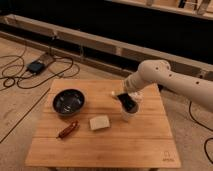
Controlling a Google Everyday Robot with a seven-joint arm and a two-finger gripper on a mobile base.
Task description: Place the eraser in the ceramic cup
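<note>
Warm, moderate light on the wooden table (107, 137); background upper half falls into deep dark. White arm (170, 80) catches the brightest light, near glare on its top. Eraser, at the ceramic cup (128, 114), is a dark smear. Soft shadow inside the dark bowl (68, 101). Whole view blurred, soft edges, fine detail lost.

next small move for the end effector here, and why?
Probably finish opening and back away. The end effector sits right over the white cup near the table's right side, with the black eraser in its grip at the cup's mouth, so a release should drop it inside.
</note>
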